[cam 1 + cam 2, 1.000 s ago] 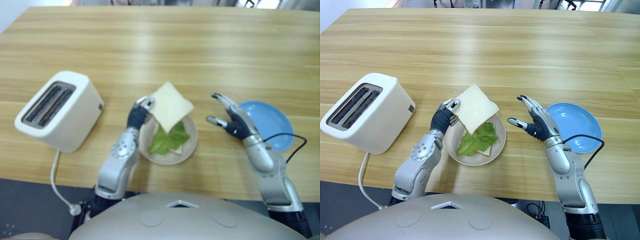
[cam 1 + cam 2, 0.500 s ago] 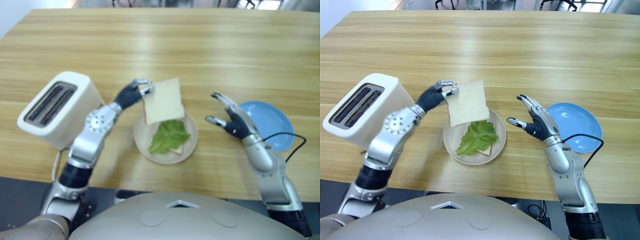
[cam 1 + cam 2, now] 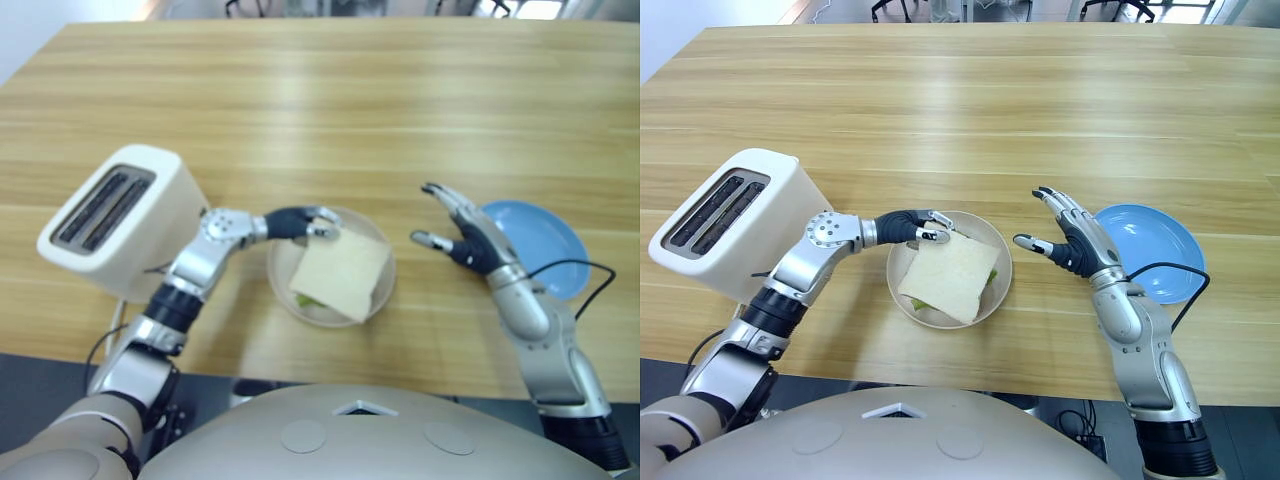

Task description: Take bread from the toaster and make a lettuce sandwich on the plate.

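The left hand (image 3: 918, 226) was over the far-left edge of the round beige plate (image 3: 985, 236), with the palm turned down. Its fingers were closed together on the upper corner of the bread slice (image 3: 952, 282). The slice lay just below and to the right of this hand and covered most of the plate. It looked flat or only a little tilted; I cannot tell if the held corner was lifted. Under the slice, a small piece of green lettuce (image 3: 304, 298) showed at the lower left edge. What was under the lettuce was hidden.

The white toaster (image 3: 725, 225) stood on the wooden table (image 3: 970, 110) to the left of the left hand, next to its forearm, with the two slots facing up.

The right hand (image 3: 1070, 245) was to the right of the beige plate, not touching it. Its fingers were spread apart and it held nothing. It did not touch the table. Just to the right of this hand lay a blue plate (image 3: 1155, 255), and a thin black cable (image 3: 1185, 283) curved by its near edge, beside the right forearm.
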Action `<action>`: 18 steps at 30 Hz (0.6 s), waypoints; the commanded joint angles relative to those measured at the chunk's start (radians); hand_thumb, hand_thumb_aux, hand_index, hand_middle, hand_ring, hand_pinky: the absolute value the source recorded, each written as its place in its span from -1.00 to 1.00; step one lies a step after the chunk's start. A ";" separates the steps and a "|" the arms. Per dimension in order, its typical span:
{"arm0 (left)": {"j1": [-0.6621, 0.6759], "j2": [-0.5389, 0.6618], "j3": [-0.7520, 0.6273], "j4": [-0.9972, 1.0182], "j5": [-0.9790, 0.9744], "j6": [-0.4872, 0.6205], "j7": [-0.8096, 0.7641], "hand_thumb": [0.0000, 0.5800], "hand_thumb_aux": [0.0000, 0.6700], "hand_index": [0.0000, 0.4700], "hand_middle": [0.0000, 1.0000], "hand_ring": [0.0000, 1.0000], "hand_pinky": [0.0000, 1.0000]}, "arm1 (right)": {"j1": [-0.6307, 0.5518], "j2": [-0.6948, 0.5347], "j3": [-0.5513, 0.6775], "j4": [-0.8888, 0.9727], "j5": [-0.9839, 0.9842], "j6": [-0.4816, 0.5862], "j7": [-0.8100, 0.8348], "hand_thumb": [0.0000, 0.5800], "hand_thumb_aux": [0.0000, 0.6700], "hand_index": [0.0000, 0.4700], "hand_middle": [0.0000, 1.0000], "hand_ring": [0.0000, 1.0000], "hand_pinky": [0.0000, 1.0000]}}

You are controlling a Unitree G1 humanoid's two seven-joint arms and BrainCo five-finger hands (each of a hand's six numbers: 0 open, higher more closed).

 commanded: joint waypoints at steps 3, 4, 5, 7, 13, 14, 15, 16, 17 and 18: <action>-0.072 -0.073 0.011 0.189 0.047 -0.084 0.016 1.00 1.00 0.96 1.00 1.00 1.00 | 0.015 -0.017 0.004 -0.009 -0.005 -0.014 0.018 -1.00 -1.00 -1.00 -1.00 -1.00 -1.00; -0.084 -0.084 0.019 0.214 0.048 -0.094 0.021 1.00 1.00 0.96 1.00 1.00 1.00 | 0.016 -0.018 0.008 -0.010 -0.008 -0.016 0.020 -1.00 -1.00 -1.00 -1.00 -1.00 -1.00; -0.096 -0.094 0.029 0.237 0.051 -0.106 0.027 1.00 1.00 0.96 1.00 1.00 1.00 | 0.017 -0.020 0.011 -0.011 -0.010 -0.019 0.022 -1.00 -1.00 -1.00 -1.00 -1.00 -1.00; -0.119 -0.108 0.050 0.272 0.050 -0.122 0.038 1.00 1.00 0.96 1.00 1.00 1.00 | 0.019 -0.022 0.014 -0.014 -0.013 -0.024 0.025 -1.00 -1.00 -1.00 -1.00 -1.00 -1.00; -0.149 -0.111 0.098 0.300 0.047 -0.145 0.044 1.00 1.00 0.96 1.00 1.00 1.00 | 0.025 -0.024 0.019 -0.020 -0.022 -0.034 0.033 -1.00 -1.00 -1.00 -1.00 -1.00 -1.00; -0.146 -0.110 0.100 0.297 0.050 -0.147 0.041 1.00 1.00 0.96 1.00 1.00 1.00 | 0.026 -0.023 0.020 -0.020 -0.024 -0.035 0.034 -1.00 -1.00 -1.00 -1.00 -1.00 -1.00; -0.141 -0.107 0.101 0.293 0.053 -0.150 0.037 1.00 1.00 0.96 1.00 1.00 1.00 | 0.028 -0.023 0.022 -0.021 -0.027 -0.037 0.036 -1.00 -1.00 -1.00 -1.00 -1.00 -1.00; -0.135 -0.104 0.098 0.292 0.060 -0.154 0.035 1.00 1.00 0.96 1.00 1.00 1.00 | 0.029 -0.023 0.026 -0.020 -0.031 -0.039 0.038 -1.00 -1.00 -1.00 -1.00 -1.00 -1.00; -0.130 -0.101 0.094 0.292 0.068 -0.159 0.036 1.00 1.00 0.96 1.00 1.00 1.00 | 0.030 -0.025 0.031 -0.020 -0.035 -0.043 0.041 -1.00 -1.00 -1.00 -1.00 -1.00 -1.00; -0.127 -0.099 0.092 0.295 0.076 -0.163 0.038 1.00 1.00 0.96 1.00 1.00 1.00 | 0.030 -0.026 0.037 -0.019 -0.040 -0.046 0.044 -1.00 -1.00 -1.00 -1.00 -1.00 -1.00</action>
